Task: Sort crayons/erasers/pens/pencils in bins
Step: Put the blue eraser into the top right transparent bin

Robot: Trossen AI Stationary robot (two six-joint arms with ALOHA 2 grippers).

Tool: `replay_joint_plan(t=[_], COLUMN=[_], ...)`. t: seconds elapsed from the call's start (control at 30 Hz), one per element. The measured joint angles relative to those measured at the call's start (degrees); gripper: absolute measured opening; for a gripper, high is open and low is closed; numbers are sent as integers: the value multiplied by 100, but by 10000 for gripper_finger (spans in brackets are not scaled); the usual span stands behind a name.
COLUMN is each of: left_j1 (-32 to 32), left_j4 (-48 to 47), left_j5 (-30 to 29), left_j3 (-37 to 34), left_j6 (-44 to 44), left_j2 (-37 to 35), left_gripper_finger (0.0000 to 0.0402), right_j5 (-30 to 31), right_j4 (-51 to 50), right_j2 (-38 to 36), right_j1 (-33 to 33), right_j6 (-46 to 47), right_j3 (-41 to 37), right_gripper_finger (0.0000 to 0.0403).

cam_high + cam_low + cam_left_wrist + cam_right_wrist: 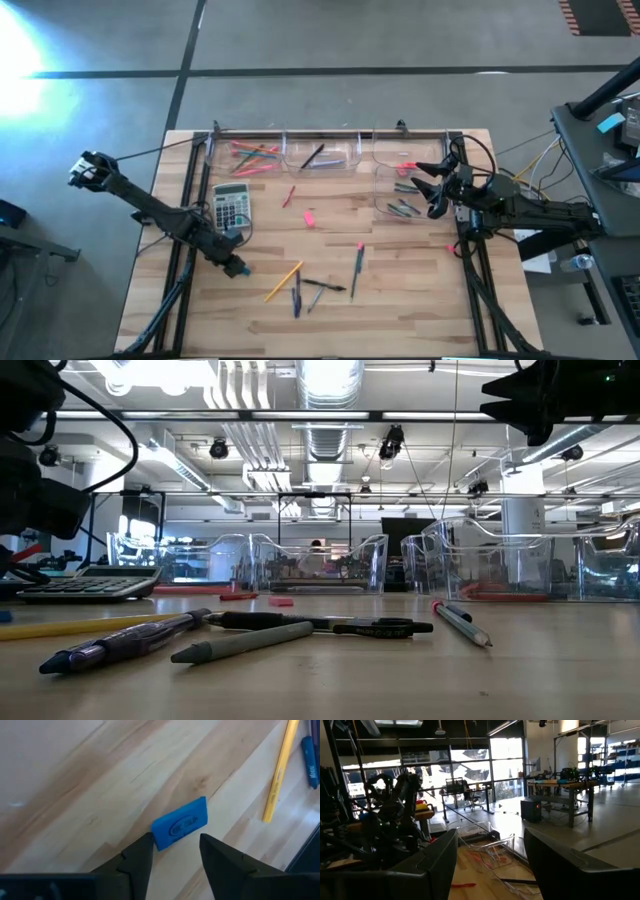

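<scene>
A blue eraser (180, 822) lies flat on the wooden table. My left gripper (175, 855) points steeply down at it, open. Its two fingertips stand just short of the eraser's near end, one beside each corner, and I see no hold. In the high view this gripper (238, 268) is at the table's near left, in front of the calculator (231, 206). My right gripper (490, 855) is open and empty, held level above the right-hand bin (400, 197). A yellow pencil (280, 770) and a dark pen (310, 760) lie beyond the eraser.
Three clear bins (320, 155) stand in a row along the far edge, the left one holding bright sticks (250, 155). Loose on the table are a pink eraser (309, 217), a red stick (289, 196), and several pens (325, 287) in the near middle. The table's left side rail (185, 250) runs close by.
</scene>
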Motion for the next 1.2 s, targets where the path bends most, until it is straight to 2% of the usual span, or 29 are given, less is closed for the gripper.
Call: replay_joint_plan(t=[0.13, 0.33, 0.4, 0.7, 0.8, 1.0, 1.2], left_j1=[0, -5, -7, -15, 12, 13, 19], left_j4=[125, 260, 292, 117, 36, -156, -353], left_j5=[20, -27, -86, -525, -1126, -1489, -2102], left_j3=[4, -20, -20, 421, 733, 1242, 1796], left_j6=[15, 305, 430, 1258, 1493, 2039, 2644], left_j2=[176, 274, 267, 230, 237, 215, 193], left_gripper_finger=[113, 23, 9, 1, 0, 0, 0], right_j5=[0, 0, 0, 1, 2, 4, 4], right_j4=[2, 2, 2, 5, 12, 43, 44], right_j2=[0, 0, 0, 0, 0, -1, -2], right_j1=[0, 0, 0, 0, 0, -3, -2], right_j6=[1, 1, -1, 0, -1, 4, 5], right_j3=[0, 0, 0, 0, 0, 0, -1], right_gripper_finger=[219, 219, 219, 219, 219, 219, 219])
